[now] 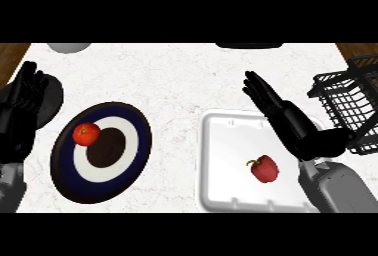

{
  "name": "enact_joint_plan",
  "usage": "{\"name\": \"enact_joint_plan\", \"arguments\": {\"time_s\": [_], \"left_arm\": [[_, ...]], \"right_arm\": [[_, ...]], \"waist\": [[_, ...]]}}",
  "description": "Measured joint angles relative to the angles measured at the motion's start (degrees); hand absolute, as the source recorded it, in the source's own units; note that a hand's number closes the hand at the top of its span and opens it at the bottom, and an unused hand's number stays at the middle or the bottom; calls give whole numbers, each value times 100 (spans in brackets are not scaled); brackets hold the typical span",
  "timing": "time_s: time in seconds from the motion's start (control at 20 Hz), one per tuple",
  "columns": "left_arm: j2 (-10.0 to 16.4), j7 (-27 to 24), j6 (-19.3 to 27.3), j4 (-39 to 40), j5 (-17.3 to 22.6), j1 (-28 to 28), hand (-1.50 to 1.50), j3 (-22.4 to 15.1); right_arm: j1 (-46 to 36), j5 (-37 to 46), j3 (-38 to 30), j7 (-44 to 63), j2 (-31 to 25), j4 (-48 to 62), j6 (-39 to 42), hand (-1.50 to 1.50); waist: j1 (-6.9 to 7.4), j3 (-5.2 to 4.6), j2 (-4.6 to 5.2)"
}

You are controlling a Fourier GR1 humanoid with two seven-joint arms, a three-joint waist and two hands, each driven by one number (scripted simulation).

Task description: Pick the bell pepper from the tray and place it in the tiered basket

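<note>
From the head view, the bell pepper [264, 168] lies near the middle of the white tray [221, 165], at the counter's 5 o'clock. The right hand [289, 119] is over the tray's 1 o'clock corner, fingers straight, holding nothing. The tiered basket [347, 102] stands at 3 o'clock. The left hand [22, 107] rests open at 9 o'clock, beside a ringed plate [131, 165] bearing a tomato [86, 134].

A single view looks from the robot's head, steeply down over the white marbled counter [177, 75], close enough that it nearly fills the frame. Beyond the fingertips of the black left hand [21, 107] and black right hand [291, 122], a brown wooden surface [11, 50] shows at both upper corners.
</note>
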Motion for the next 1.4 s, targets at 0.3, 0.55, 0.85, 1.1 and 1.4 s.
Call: {"name": "enact_joint_plan", "arguments": {"time_s": [0.3, 0.55, 0.85, 1.1, 1.4], "left_arm": [[-466, -50, 117, 568, -155, 733, 0, -392], [-855, -18, 273, 786, -221, 1238, 0, -719], [-1199, -280, 354, 890, -480, 1372, 0, -969], [-1358, -420, 418, 1001, -596, 1371, 0, -1015], [-1400, -454, 448, 992, -653, 1426, 0, -1028]], "right_arm": [[62, 540, -676, -955, -705, -584, -4, 150], [593, 685, -1901, -1288, -584, -149, -1245, -150], [1931, 126, -2647, -2597, -394, -472, -739, -150], [2908, 620, -2487, -2230, -1035, -1115, -342, -150], [3698, 1942, -2185, -1360, -2041, -2027, -258, -150]], "waist": [[-10, 138, -79], [-157, 181, -78], [-9, 217, -119], [-21, 214, -139], [-37, 195, -145]]}}
